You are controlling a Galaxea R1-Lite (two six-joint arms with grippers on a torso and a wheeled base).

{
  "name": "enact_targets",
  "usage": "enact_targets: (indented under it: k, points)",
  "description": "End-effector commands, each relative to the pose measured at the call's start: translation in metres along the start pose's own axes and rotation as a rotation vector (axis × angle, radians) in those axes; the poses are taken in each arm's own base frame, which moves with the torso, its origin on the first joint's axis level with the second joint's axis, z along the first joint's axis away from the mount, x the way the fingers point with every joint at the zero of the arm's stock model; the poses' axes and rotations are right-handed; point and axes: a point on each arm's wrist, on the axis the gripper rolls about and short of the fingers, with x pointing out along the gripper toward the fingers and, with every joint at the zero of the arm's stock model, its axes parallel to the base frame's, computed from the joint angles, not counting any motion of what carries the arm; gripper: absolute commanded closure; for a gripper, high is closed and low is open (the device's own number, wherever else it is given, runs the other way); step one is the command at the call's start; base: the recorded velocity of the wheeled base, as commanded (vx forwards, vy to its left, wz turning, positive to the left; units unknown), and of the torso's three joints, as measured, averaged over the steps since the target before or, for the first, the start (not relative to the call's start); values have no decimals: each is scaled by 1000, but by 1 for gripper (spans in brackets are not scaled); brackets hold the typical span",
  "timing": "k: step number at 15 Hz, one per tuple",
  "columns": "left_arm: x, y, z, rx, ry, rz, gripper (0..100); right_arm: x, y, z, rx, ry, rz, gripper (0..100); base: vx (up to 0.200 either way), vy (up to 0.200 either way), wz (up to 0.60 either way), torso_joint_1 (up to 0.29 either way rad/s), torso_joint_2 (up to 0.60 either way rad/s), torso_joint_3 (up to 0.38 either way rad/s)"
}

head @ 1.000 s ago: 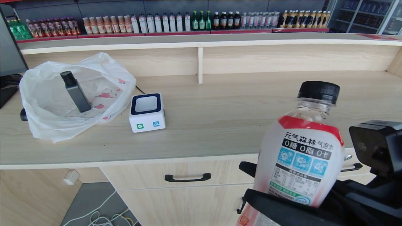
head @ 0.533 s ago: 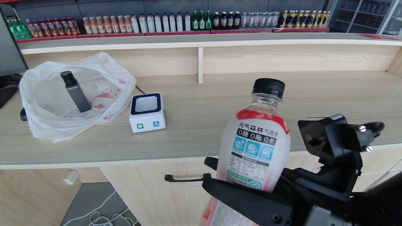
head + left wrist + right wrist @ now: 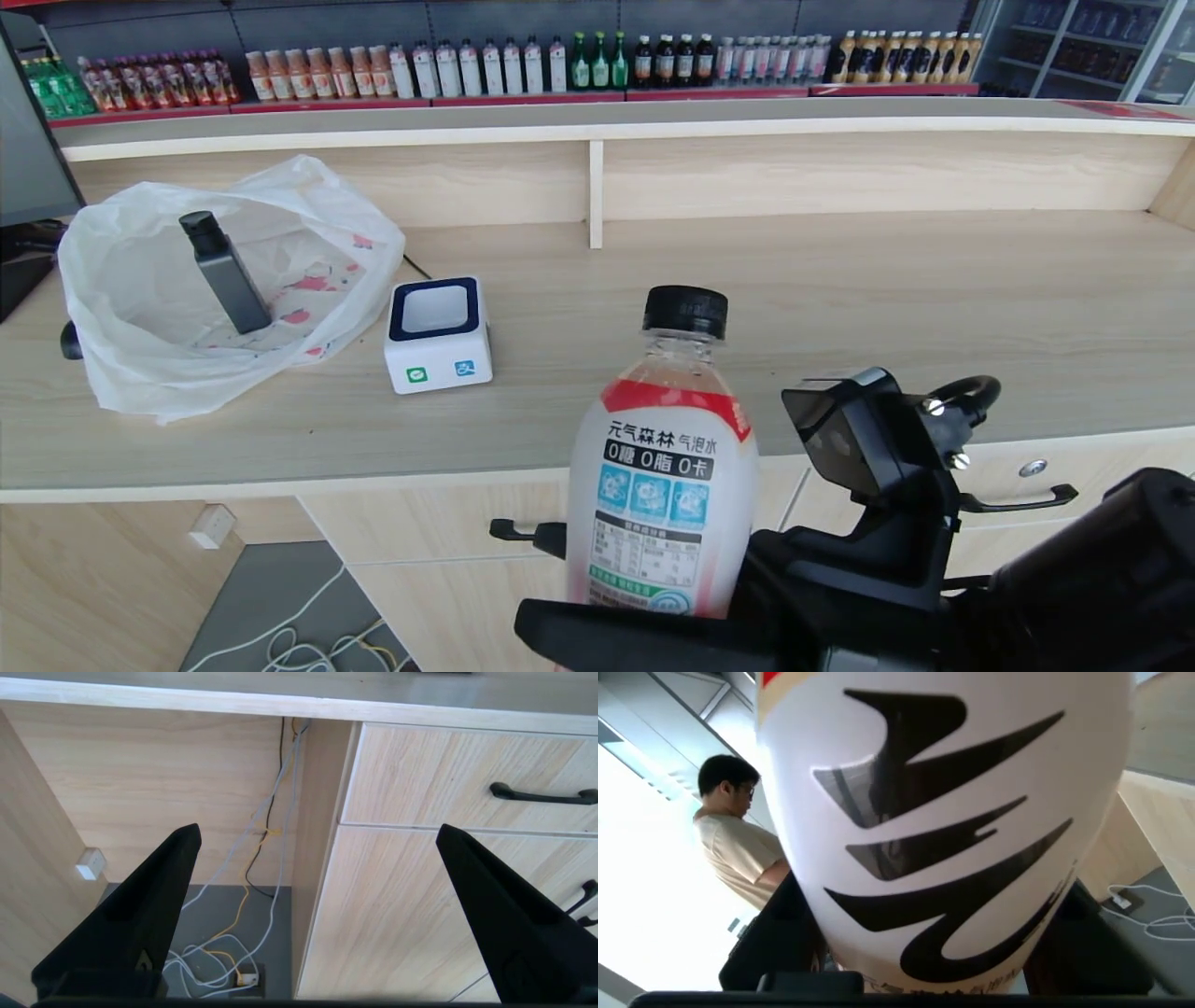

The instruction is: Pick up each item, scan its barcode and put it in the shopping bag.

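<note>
A clear drink bottle (image 3: 665, 476) with a black cap and a white and red label stands upright in my right gripper (image 3: 653, 625), which is shut on its lower body in front of the counter's edge. The same bottle (image 3: 943, 821) looms close in the right wrist view. A white barcode scanner box (image 3: 437, 334) with a dark-rimmed top sits on the counter, left of the bottle. Further left lies an open white shopping bag (image 3: 140, 308) with a grey, black-capped bottle (image 3: 224, 273) leaning inside. My left gripper (image 3: 318, 915) is open, below the counter, facing the cabinet fronts.
The wooden counter (image 3: 840, 308) has a raised back ledge with a thin divider (image 3: 595, 191). Drawers with black handles (image 3: 558, 532) are below the front edge. Shelves of drinks (image 3: 523, 65) line the far wall. A dark monitor (image 3: 28, 159) stands at the far left.
My right gripper has carried the bottle leftward along the counter's front and slightly lower. The bag, the scanner and the grey bottle have stayed put.
</note>
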Motion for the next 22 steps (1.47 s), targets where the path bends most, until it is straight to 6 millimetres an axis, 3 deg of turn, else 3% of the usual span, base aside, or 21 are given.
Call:
enact_targets:
  k: [1, 17, 22]
  points:
    - [0, 0, 0, 0, 0, 0, 0, 0, 1, 0, 2, 2, 6, 100, 0, 0, 0, 0, 0, 0]
    - [0, 0, 0, 0, 0, 0, 0, -7, 18, 7, -18, -13, 57, 100, 0, 0, 0, 0, 0, 0]
    - [0, 0, 0, 0, 0, 0, 0, -40, 20, 13, -93, -45, -23, 100, 0, 0, 0, 0, 0, 0]
